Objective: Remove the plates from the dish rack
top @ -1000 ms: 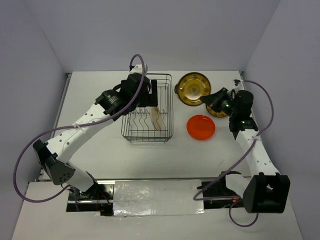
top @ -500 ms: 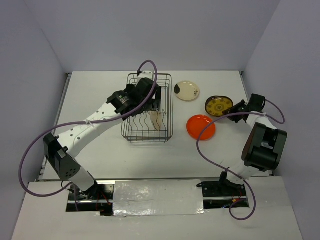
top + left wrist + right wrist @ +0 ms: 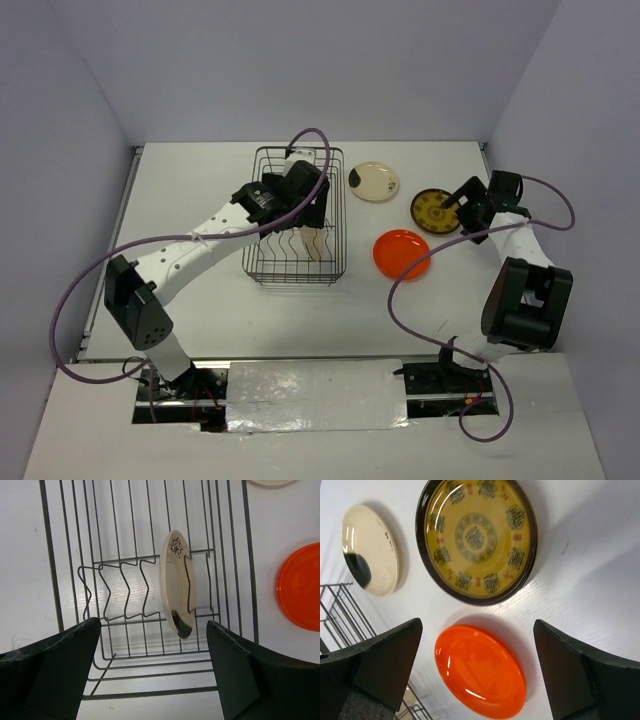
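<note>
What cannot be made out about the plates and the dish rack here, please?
Top external: the left gripper and its arm cover the middle of the dish rack.
Left wrist: the right edge cuts off the orange plate; the top edge cuts off one end of the rack.
Right wrist: only a corner of the rack shows, lower left.

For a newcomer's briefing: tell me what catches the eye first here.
The bright orange plate lies right of the dish rack, beside a brown-and-yellow patterned plate and a blotched cream plate. One upright cream plate stands on edge in the rack, under the open left gripper.
</note>
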Available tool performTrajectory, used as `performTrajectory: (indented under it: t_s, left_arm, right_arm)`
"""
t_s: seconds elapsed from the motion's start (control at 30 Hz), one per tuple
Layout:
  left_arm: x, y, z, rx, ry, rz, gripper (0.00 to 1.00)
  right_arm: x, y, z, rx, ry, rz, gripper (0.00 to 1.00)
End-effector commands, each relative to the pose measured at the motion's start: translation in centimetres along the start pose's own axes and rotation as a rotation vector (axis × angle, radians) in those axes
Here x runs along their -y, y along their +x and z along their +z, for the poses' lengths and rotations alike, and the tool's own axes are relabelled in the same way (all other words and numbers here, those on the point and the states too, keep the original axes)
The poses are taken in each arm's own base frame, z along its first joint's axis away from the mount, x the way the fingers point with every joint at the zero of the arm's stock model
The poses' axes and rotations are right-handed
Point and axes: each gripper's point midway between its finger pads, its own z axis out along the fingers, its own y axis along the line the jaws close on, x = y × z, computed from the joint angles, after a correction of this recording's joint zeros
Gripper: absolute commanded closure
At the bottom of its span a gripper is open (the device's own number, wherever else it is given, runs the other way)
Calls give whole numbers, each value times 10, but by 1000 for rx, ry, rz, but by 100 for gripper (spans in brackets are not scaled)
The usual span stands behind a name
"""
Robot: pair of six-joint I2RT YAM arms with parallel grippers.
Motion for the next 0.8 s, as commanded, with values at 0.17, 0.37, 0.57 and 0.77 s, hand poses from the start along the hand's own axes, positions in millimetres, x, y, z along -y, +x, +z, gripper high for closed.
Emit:
performTrajectory:
  t_s: [0.17, 0.37, 0.57, 0.77]
  left_arm:
    - [1, 8, 32, -41, -142, 24, 1]
    - [3, 30, 73, -96, -241, 57, 28]
    - [7, 40, 95, -129, -257, 34, 70]
    - [-5, 24, 76, -92, -314, -5, 100]
  right_arm:
    - [-85, 32, -95, 183, -154, -340, 0]
    - [-98, 56, -139, 207, -262, -399, 0]
    - [-94, 48, -185, 302, -291, -418, 0]
    - [-89, 36, -218, 384, -291, -409, 0]
